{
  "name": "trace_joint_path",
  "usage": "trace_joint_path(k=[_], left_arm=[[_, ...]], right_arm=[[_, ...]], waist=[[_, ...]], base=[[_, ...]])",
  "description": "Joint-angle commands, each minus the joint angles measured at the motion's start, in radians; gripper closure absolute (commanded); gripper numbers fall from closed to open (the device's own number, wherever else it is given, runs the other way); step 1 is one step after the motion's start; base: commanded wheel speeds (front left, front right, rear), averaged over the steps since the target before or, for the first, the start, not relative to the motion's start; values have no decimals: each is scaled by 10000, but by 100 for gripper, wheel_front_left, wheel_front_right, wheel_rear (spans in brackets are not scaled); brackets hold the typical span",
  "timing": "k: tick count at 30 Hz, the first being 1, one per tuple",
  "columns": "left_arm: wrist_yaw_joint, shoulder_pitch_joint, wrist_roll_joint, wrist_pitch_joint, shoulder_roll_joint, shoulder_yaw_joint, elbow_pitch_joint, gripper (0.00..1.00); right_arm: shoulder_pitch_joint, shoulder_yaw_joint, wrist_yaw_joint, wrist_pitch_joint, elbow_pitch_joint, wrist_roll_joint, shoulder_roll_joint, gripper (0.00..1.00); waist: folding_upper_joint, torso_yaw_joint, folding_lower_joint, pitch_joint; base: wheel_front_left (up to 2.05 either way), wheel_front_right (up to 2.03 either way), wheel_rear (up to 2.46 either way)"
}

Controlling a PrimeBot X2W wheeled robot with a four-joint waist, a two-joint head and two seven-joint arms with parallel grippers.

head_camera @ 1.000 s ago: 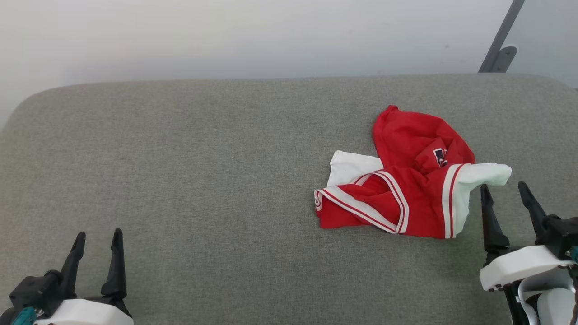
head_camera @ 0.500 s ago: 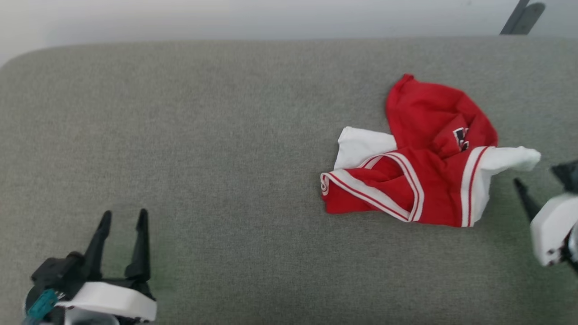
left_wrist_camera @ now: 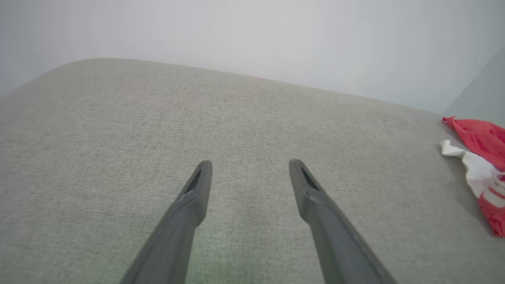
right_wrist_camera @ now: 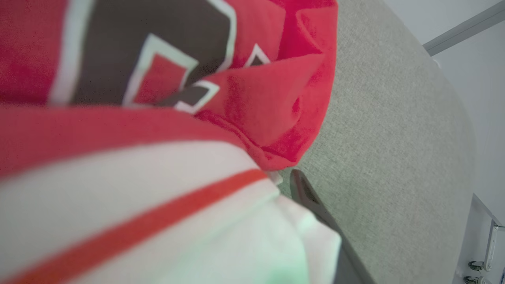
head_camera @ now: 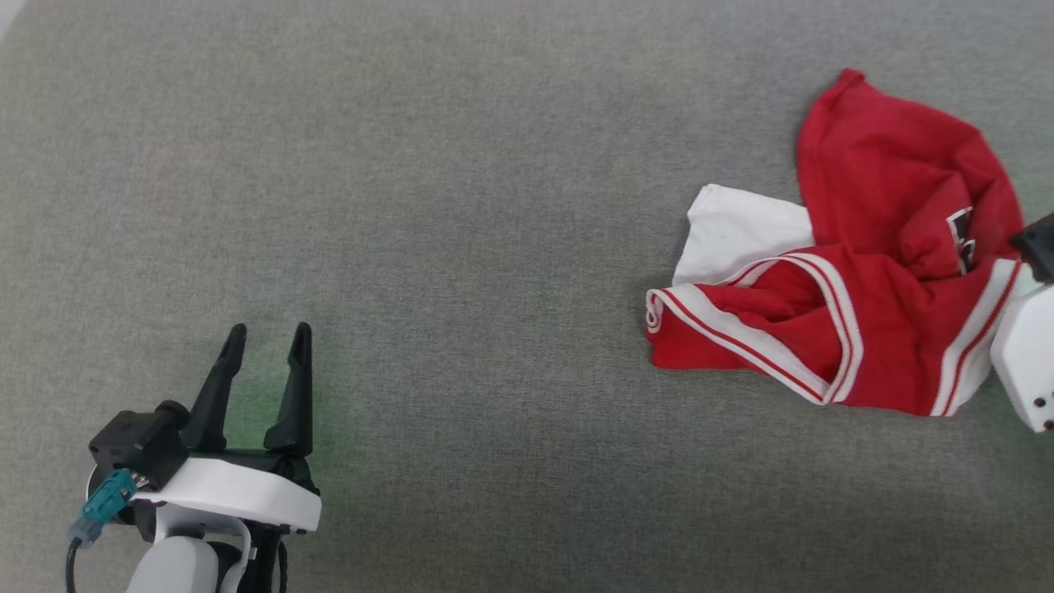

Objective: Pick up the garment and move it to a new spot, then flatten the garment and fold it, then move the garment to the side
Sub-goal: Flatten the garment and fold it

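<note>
The garment, a red jersey with white sleeves and striped trim, lies crumpled at the right of the grey padded surface. My right gripper's white housing sits at the garment's right edge, over the white sleeve. In the right wrist view the garment is very close, black white-outlined lettering showing. One dark finger stands wide beside the cloth; the sleeve covers the other. My left gripper is open and empty at the lower left, far from the garment, its fingers spread over bare fabric.
The padded surface curves down at its far edge. Beyond it are a pale wall, a slanted grey bar and a frame with small casters.
The head camera has tilted down and shifted, so the wall has left the picture. My right gripper has gone forward onto the garment's white sleeve. The garment keeps its shape.
</note>
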Motion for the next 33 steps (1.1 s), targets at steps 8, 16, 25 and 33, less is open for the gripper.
trace_joint_path(k=[8,16,25,33], left_arm=[[-17,-20,-15,-53,33,136,57,0],[-17,-192,52,-53,284,-39,-179,0],[-17,-624,-82,-53,583,-607,-286,0],[-18,-1406,-388,-53,1321,-1556,-229,0]], right_arm=[[101,-40,-7,-182,116,265,-128,100],[1040,-1157,-8,1182,-547,754,-606,100],[1972,-3553,-8,3640,-624,723,-268,100],[1704,-4548,-7,3054,-685,-395,981,0]], waist=[[0,-190,0,71],[0,-913,0,69],[0,-1089,0,513],[0,-1153,0,553]], base=[[0,0,0],[0,0,0],[0,0,0],[0,0,0]])
